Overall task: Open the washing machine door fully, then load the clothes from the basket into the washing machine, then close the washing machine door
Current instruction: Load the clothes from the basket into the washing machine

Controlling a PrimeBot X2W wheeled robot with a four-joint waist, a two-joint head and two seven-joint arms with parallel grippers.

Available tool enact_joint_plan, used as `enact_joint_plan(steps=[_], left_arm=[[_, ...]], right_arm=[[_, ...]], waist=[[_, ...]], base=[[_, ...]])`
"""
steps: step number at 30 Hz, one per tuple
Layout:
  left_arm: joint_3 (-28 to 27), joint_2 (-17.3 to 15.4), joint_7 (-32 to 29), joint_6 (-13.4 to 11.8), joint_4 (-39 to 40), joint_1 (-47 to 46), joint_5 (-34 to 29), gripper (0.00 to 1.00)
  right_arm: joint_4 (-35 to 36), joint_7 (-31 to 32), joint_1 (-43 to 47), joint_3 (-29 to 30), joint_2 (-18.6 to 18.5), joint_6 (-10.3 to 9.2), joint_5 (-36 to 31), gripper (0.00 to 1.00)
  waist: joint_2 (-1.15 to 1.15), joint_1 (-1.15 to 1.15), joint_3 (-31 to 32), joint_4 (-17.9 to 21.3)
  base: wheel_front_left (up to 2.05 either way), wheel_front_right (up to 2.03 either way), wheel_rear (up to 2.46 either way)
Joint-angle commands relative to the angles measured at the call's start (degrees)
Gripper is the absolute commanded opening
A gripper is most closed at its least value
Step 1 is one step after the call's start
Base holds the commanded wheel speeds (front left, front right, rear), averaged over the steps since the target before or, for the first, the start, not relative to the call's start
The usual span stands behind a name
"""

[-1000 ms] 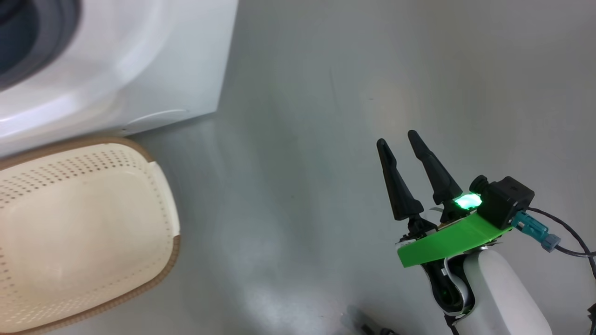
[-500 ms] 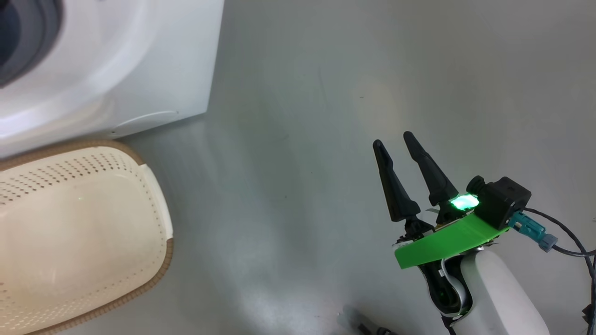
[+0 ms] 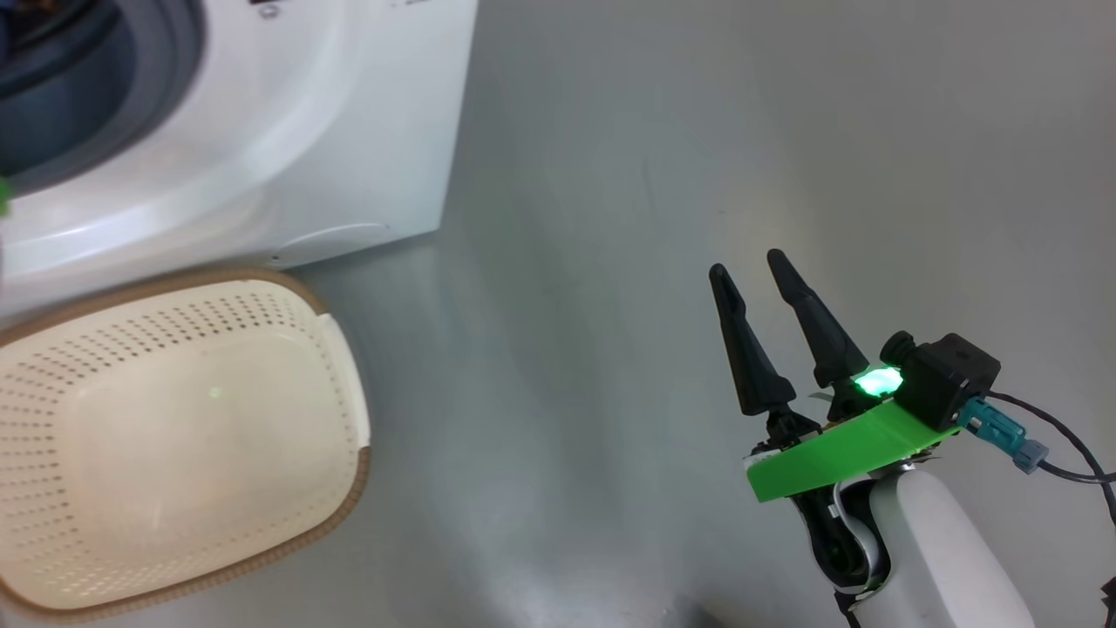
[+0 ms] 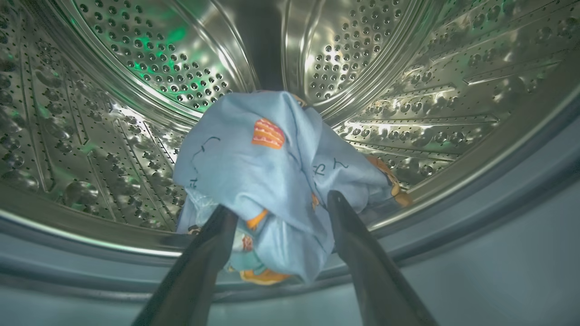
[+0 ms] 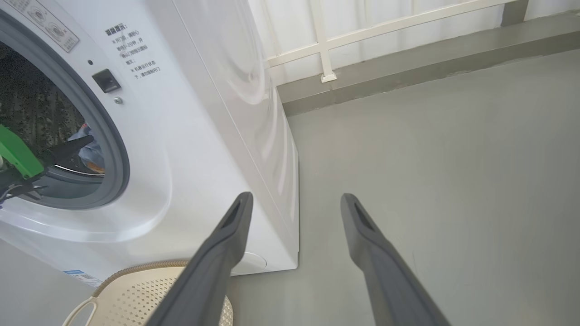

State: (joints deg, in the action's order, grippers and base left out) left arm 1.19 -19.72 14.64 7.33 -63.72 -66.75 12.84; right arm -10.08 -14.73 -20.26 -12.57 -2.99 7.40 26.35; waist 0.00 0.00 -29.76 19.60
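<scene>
1. Grey floor (image 3: 610, 262) spreads out in front of a white washing machine (image 3: 349, 131), seen from above by the head camera.
2. To the right of the washing machine, well apart from it, the right gripper (image 3: 745, 264) hovers over bare floor on a pale forearm. Its two dark fingers point away from the robot and stand apart with nothing between them.
3. A green plate (image 3: 837, 453) and a glowing green light (image 3: 876, 380) sit at that wrist, and a dark cable (image 3: 1055, 436) trails off it.
4. The left gripper (image 4: 281, 203) reaches into the mouth of the washing machine. Its fingers are spread wide, and their tips are past the grey gasket (image 4: 521, 181) at the front of the steel drum (image 4: 136, 68).
5. The clothes (image 4: 272, 172), a light-blue bundle with orange prints, lie inside the washing machine at the front of the drum. They sit between the two spread fingers. Whether the fingers touch the cloth cannot be told.
6. Compared with a second ago, the head camera has swung. The washing machine and the basket (image 3: 261, 318) now sit further right in its picture, and more of the dark opening shows. The right gripper keeps the same spread pose.
7. The basket stands on the floor just in front of the washing machine, its pale bottom bare.
8. In the right wrist view, the left arm's green plate (image 5: 16, 154) covers part of the washing machine's opening. A white railing (image 5: 318, 36) runs behind the washing machine.
</scene>
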Motion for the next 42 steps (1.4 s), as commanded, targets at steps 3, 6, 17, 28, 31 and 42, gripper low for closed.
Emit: enact_joint_plan(steps=[3, 6, 17, 28, 31, 42], left_arm=[[-1.5, -0.5, 0.4, 0.1, 5.4, 4.7, 1.6, 1.0], [-1.3, 0.9, 0.4, 0.1, 9.4, 8.7, 2.4, 1.0], [-3.3, 4.7, 0.4, 0.1, 21.9, 22.6, 5.4, 1.0], [-5.4, 7.0, 0.4, 0.1, 32.0, 35.6, 1.5, 1.0], [-6.5, 7.7, 0.4, 0.1, 34.6, 38.8, 0.7, 1.0], [-8.9, 10.0, 0.4, 0.2, 42.9, 51.1, -0.1, 1.0]], right_arm=[[0.8, -0.3, 1.2, -0.4, -0.2, 0.09, -0.9, 1.0], [0.6, -0.3, 1.4, -0.1, -0.8, 0.09, -1.1, 1.0], [0.1, -0.3, 3.4, 1.0, -3.6, 0.09, -1.1, 1.0], [-0.1, -0.3, 6.7, 2.6, -6.0, 0.09, -1.1, 1.0], [-0.3, -0.3, 7.5, 2.8, -6.5, 0.09, -1.0, 1.0], [-0.3, -0.3, 10.6, 3.3, -7.8, 0.09, -0.7, 1.0]], waist=[[0.0, 0.0, 2.2, -2.0], [0.0, 0.0, 3.6, -3.0], [0.0, 0.0, 8.7, -6.1], [0.0, 0.0, 13.3, -9.2], [0.0, 0.0, 14.4, -9.8], [0.0, 0.0, 18.6, -10.6]], base=[[0.0, 0.0, 0.0], [0.0, 0.0, 0.0], [0.0, 0.0, 0.0], [0.0, 0.0, 0.0], [0.0, 0.0, 0.0], [0.0, 0.0, 0.0]])
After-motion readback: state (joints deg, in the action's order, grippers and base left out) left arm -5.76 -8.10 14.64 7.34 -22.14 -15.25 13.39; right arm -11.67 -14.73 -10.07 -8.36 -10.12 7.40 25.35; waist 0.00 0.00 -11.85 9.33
